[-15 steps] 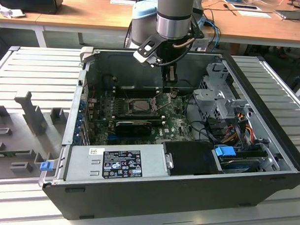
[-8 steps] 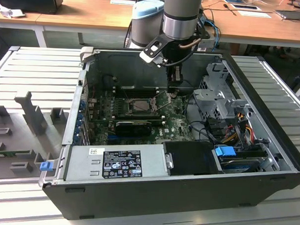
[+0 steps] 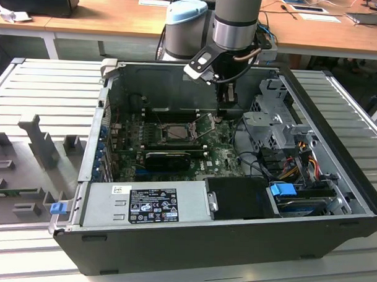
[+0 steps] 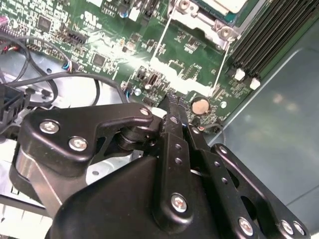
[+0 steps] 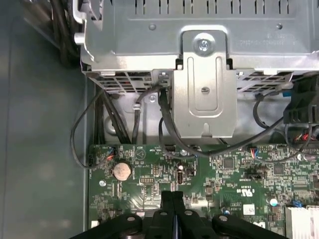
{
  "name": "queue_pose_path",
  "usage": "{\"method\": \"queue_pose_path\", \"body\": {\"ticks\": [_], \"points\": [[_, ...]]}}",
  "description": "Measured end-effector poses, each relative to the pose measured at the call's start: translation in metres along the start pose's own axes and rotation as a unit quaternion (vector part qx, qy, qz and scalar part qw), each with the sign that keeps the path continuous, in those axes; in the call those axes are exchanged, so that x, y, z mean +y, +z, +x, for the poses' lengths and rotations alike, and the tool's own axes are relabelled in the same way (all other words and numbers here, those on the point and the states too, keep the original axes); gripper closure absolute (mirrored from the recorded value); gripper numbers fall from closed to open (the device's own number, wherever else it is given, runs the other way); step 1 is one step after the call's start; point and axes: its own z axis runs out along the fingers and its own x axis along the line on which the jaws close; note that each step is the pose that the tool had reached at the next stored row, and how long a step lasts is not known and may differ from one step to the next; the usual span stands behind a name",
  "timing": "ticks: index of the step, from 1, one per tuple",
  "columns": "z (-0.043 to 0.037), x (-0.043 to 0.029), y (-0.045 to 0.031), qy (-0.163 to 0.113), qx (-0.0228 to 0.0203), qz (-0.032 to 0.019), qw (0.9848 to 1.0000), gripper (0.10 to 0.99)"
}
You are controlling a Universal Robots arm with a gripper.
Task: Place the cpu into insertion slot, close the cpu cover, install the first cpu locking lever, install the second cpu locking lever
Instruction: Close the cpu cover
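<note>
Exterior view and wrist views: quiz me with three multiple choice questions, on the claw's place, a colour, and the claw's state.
1. Where is the claw? A on the grey tray; B over the motherboard, to the exterior view's right of the insertion slot; C above the power supply.
2. Motherboard colour? A green; B blue; C red.
3. Claw fingers? A wide open; B gripping a cable; C shut together.
Key: 1 B, the exterior view shows it; 2 A, green in both wrist views; 3 C, fingers touch in the first wrist view.
</note>
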Motion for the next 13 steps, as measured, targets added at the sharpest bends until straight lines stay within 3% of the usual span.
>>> {"method": "queue_pose_path", "body": {"ticks": [13], "points": [[0.0002, 0.0161, 0.0013, 0.000, -0.0004, 0.0000, 1.0000, 0.980]]}}
